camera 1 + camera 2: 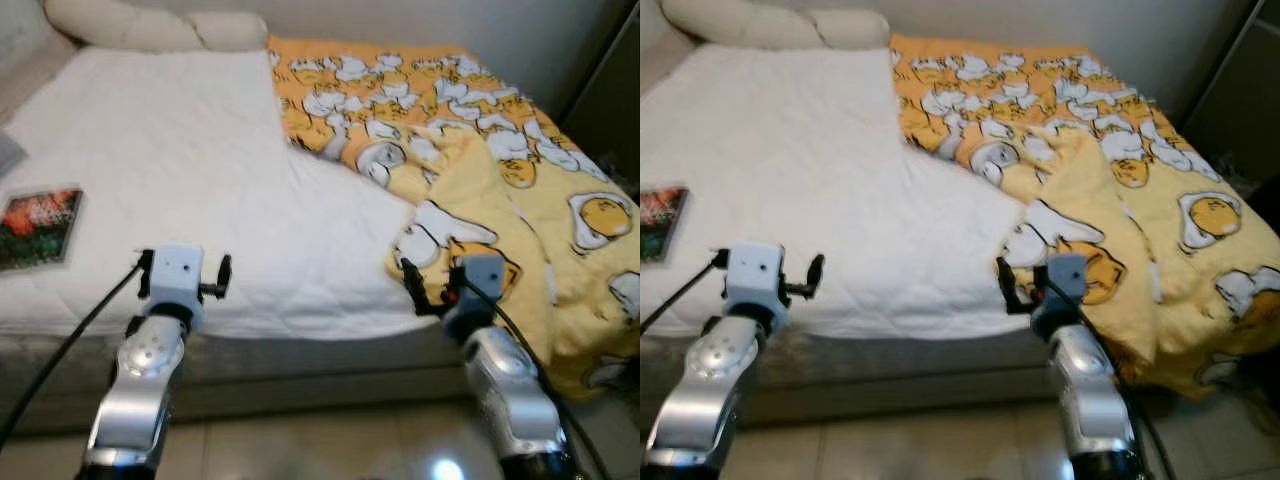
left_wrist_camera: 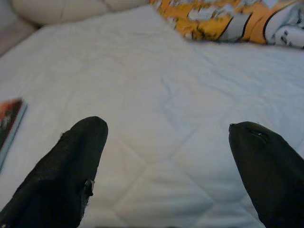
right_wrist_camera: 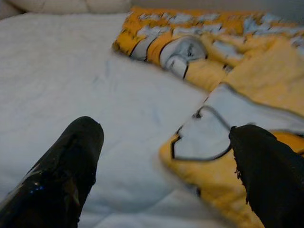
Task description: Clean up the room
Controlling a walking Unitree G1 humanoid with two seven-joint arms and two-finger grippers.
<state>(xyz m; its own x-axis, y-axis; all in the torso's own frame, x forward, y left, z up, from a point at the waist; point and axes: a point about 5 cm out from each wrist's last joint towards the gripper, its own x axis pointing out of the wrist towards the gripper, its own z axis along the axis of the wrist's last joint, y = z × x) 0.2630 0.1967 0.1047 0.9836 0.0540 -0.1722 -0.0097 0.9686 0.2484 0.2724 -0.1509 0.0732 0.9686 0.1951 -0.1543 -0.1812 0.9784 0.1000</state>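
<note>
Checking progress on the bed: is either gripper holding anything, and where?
Nothing is held. The left gripper and right gripper are both open, empty, near the bed's edge.

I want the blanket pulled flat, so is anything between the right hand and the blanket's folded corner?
Nothing visible. The right hand, fingers open, hovers at the bed's edge right before the folded corner of the blanket; bare sheet lies beside it.

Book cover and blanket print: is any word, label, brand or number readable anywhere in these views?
None can be read.
Book on the white mattress: dark cover with red shapes, too blurred to read.
Yellow blanket: cartoon egg pictures, no lettering visible.
</note>
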